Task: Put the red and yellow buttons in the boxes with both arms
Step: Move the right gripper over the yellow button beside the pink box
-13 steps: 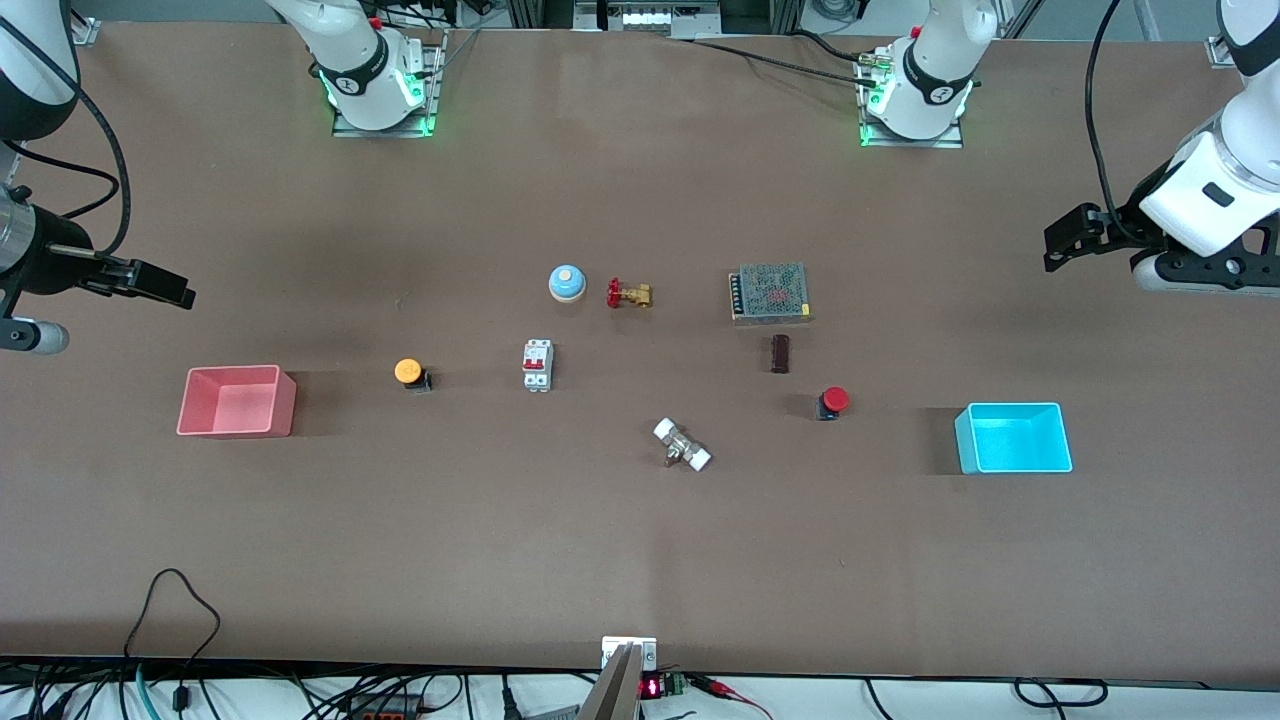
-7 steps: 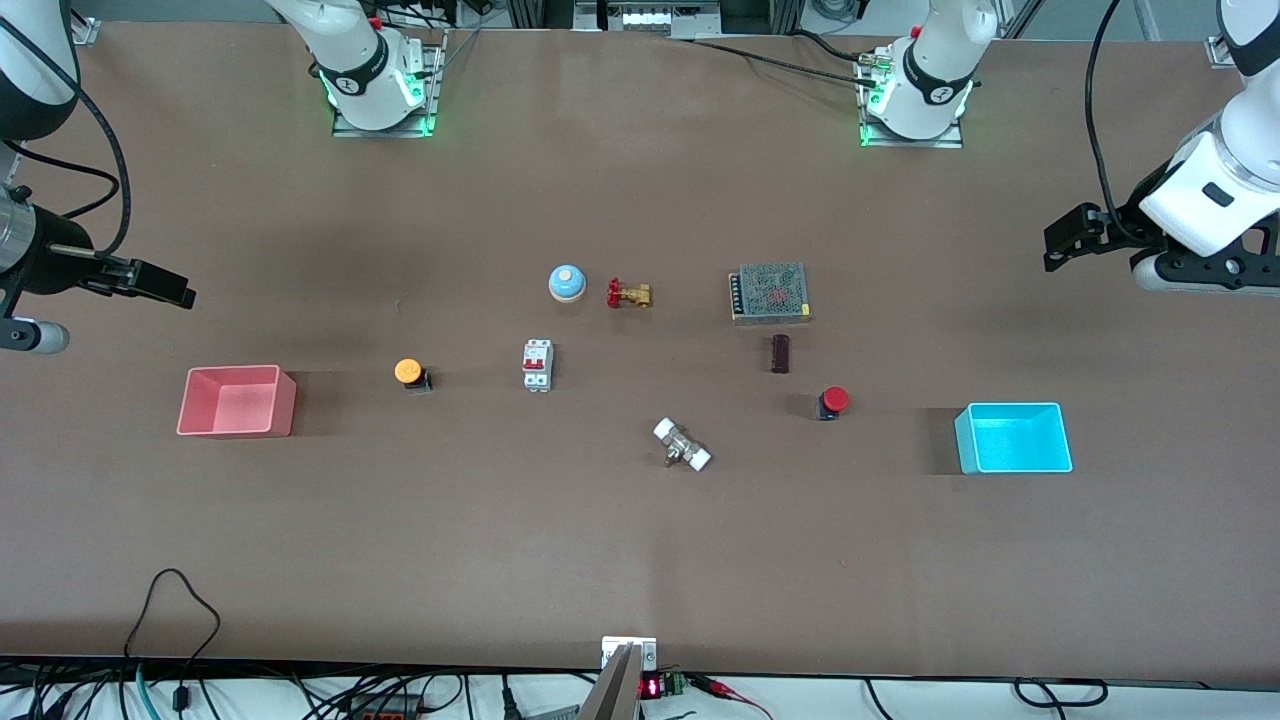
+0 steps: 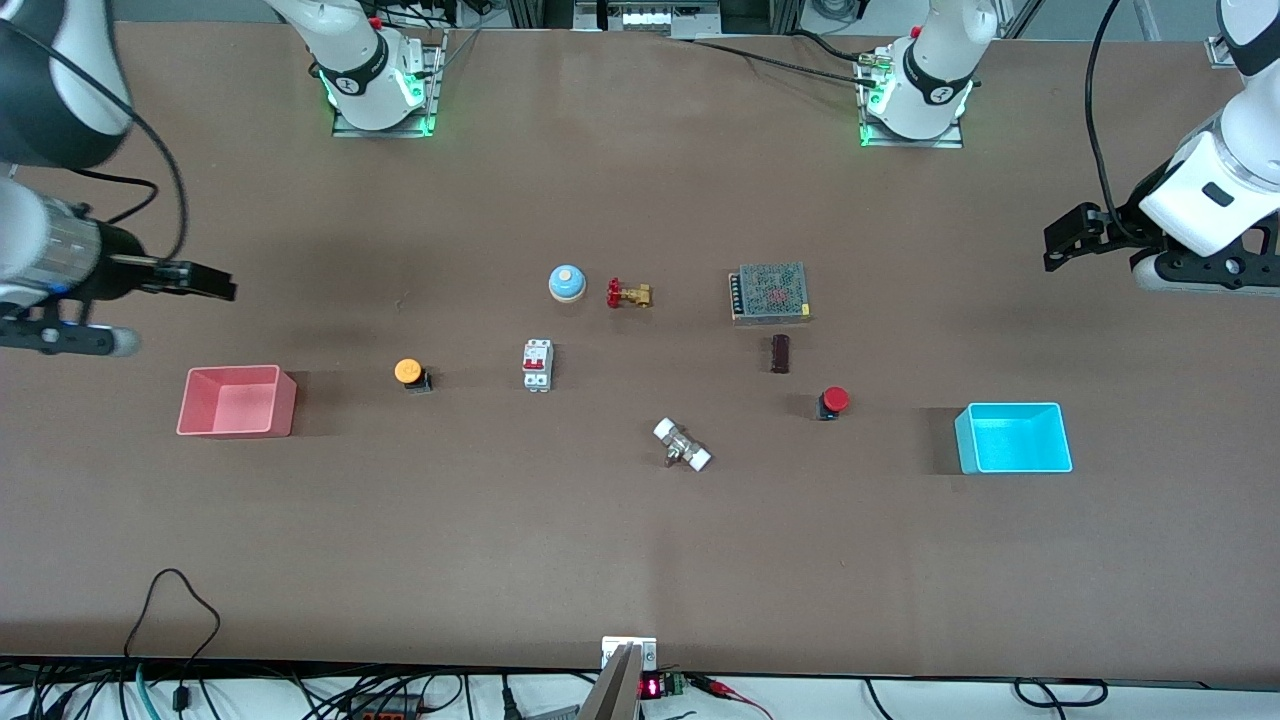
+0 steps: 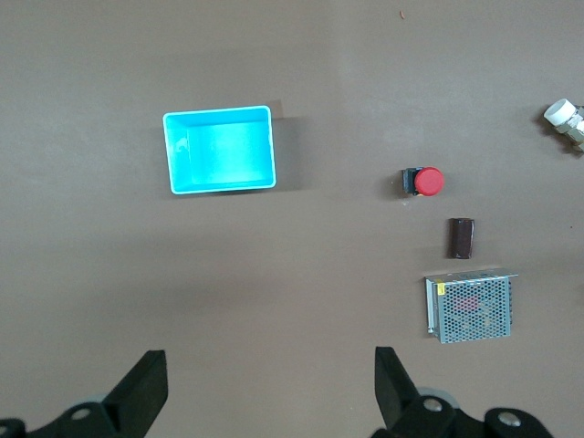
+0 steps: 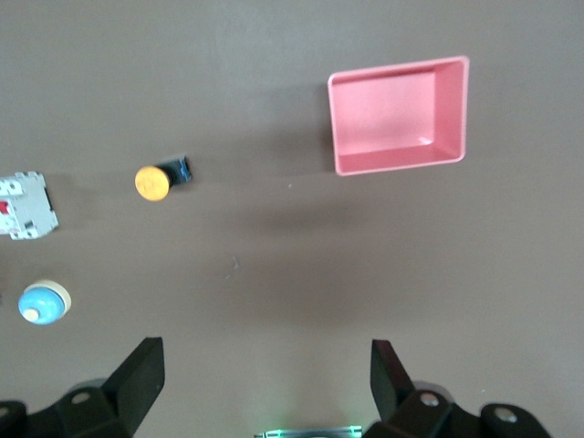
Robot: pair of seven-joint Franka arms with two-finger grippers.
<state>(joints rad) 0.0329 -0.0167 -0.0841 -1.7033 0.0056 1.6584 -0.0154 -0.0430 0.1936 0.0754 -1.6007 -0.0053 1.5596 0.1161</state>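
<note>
**Table stock: two buttons loose, two boxes unfilled**

Table (image 3: 640,560): brown, flat, bearing all items.

Left arm (image 3: 1215,190): raised over its own end of the table, wrist roughly level. Left gripper (image 3: 1065,240): high above bare table, fingers (image 4: 146,388) spread wide, holding nothing; appears to wait.

Right arm (image 3: 50,250): raised over its own end, wrist roughly level. Right gripper (image 3: 205,285): over bare table, above the pink box and toward the bases; fingers (image 5: 141,370) wide apart, holding nothing.

Pink box (image 3: 237,401): open top, nothing inside, right arm's end.

Blue box (image 3: 1013,437): open top, nothing inside, left arm's end.

Red button (image 3: 833,402): standing on its base, between the blue box and the table's middle, well apart from the box.

Yellow button (image 3: 410,373): standing on its base, near the pink box, toward the middle.

Handling, both buttons: judged light, rigid plastic, not fragile. The round cap is likely smooth and may slip or roll; the squarer black base offers flatter faces, so grip across the base.
</note>
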